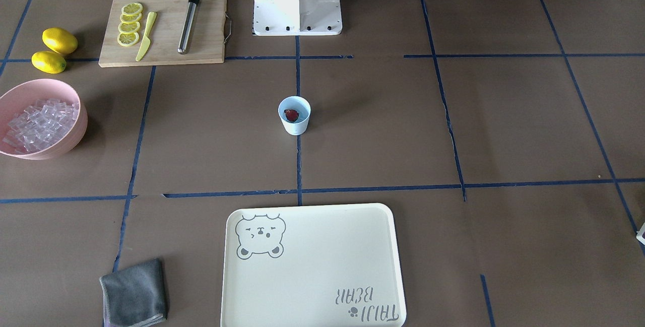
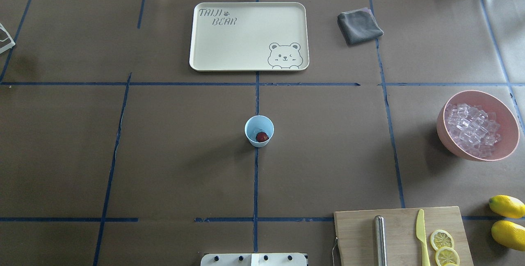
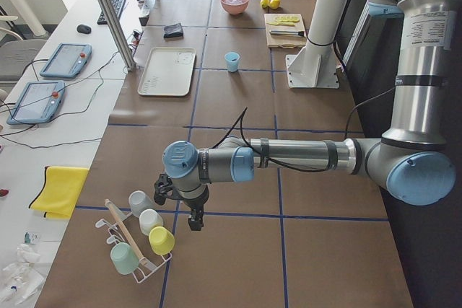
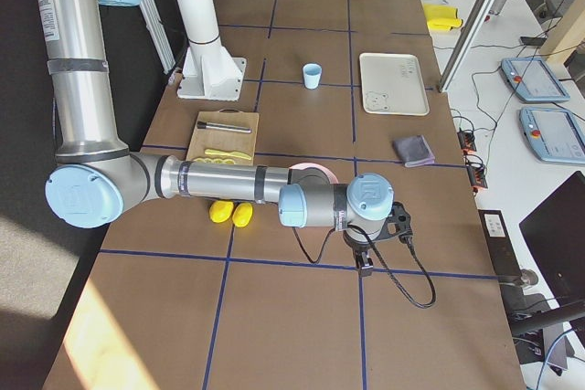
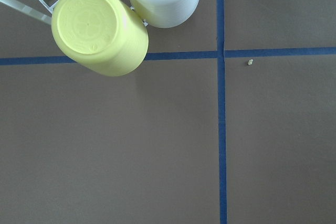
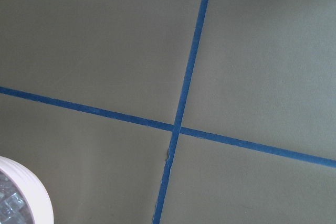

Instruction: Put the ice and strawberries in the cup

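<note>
- Cup (image 2: pixel 267 126) upright at table centre, on a blue tape line. Strawberry (image 2: pixel 262 137) already inside, low by the 6 o'clock wall in overhead view.
- Ice (image 2: pixel 471 128) heaped in pink bowl (image 2: pixel 507 126), at 3 o'clock from cup, well apart. Cannot tell whether any cube in cup yet.
- Right gripper (image 4: pixel 366 265) out past the bowl toward the table's right end, pointing down over bare table. Bowl rim just in the 7 o'clock corner of right wrist view. Jaws wide open.
- Left gripper (image 3: pixel 193 221) at the opposite end, beside rack of upturned cups (image 3: pixel 144 239). Jaws likewise wide open.
- Judged: strawberry part done, ice still to do. Right arm far nearer the bowl, so probably its job: short reach toward 7 o'clock, then on toward 9 o'clock to cup.
</note>
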`<state>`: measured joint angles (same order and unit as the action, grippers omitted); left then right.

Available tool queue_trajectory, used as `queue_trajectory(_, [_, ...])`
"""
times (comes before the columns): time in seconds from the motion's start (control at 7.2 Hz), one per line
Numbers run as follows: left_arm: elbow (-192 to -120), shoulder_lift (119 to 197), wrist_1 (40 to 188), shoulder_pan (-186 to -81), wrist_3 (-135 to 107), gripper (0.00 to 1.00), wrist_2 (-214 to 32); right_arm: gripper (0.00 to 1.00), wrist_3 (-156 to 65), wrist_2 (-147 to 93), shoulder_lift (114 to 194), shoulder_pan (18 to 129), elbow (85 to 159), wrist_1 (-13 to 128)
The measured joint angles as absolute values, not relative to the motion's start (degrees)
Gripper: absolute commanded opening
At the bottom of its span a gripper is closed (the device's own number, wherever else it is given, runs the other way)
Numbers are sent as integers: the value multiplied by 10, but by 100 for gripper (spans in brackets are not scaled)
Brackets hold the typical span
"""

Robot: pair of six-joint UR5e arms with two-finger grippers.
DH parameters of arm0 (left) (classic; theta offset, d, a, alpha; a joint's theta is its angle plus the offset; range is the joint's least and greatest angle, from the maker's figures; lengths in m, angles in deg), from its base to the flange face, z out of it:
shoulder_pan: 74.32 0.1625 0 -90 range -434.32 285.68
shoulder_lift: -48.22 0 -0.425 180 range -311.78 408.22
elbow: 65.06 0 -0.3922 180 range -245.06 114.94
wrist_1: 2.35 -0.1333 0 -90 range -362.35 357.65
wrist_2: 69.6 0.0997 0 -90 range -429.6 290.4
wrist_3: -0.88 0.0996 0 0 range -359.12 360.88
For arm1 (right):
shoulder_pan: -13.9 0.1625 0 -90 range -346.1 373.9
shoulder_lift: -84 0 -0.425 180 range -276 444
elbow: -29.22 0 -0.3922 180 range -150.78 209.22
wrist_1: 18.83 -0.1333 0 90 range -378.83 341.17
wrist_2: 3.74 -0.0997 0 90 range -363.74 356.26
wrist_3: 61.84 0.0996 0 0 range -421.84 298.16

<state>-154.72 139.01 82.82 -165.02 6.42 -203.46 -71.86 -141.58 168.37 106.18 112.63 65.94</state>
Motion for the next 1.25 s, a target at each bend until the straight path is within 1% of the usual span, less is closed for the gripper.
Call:
queue_trajectory(0.83, [-1547,1390,828,-1650,64,100,-2034,100,-718,-1415,1686,1062,1123,661])
queue_trajectory(1.25, [-1547,1390,828,-1650,63,100,-2033,100,-666,-1411,1695,1062,1121,664])
